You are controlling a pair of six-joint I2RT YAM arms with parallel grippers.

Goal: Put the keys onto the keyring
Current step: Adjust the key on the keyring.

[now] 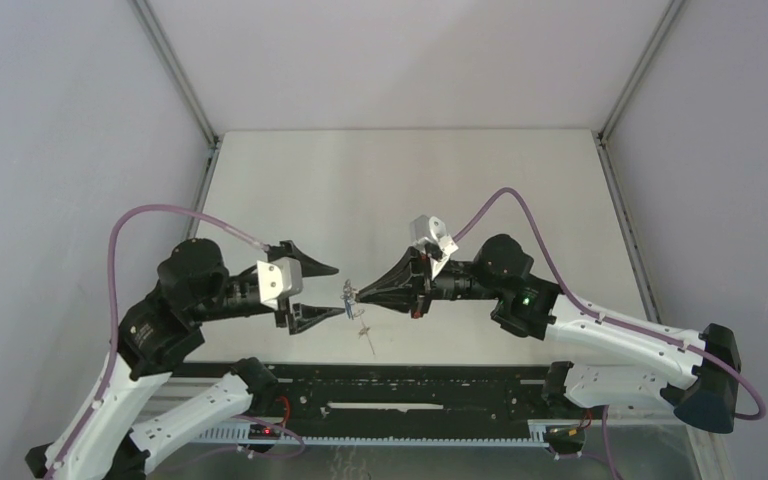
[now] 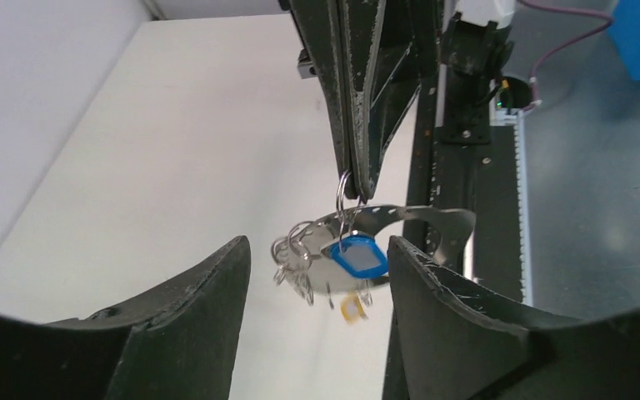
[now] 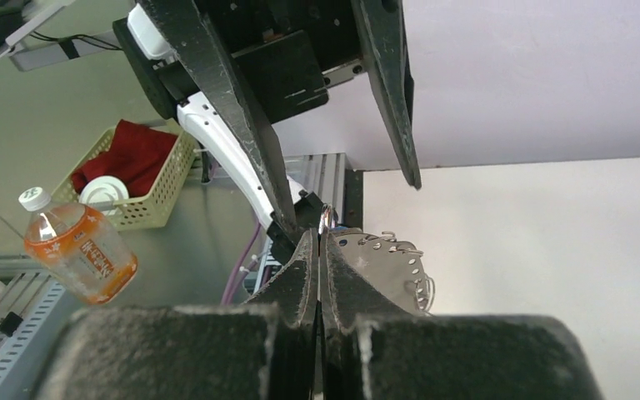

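My right gripper (image 1: 358, 293) is shut on a small metal ring (image 2: 343, 187) at the top of the keyring (image 2: 408, 218), a thin grey curved band with holes that hangs above the table. Small wire loops (image 2: 293, 250) cluster on its edge. The blue-headed key (image 2: 358, 257) hangs from the ring, and the yellow-headed key (image 2: 352, 307) dangles blurred below it. My left gripper (image 2: 317, 250) stands open, one finger on each side of the hanging cluster and apart from it. In the right wrist view the shut right gripper (image 3: 317, 237) pinches the ring beside the band (image 3: 383, 262).
The white table (image 1: 410, 200) stretches behind the arms between grey walls. A black rail (image 2: 467, 125) runs along the near edge. Off the table are a bottle of orange drink (image 3: 79, 246) and a yellow basket (image 3: 137, 175) with red cloth.
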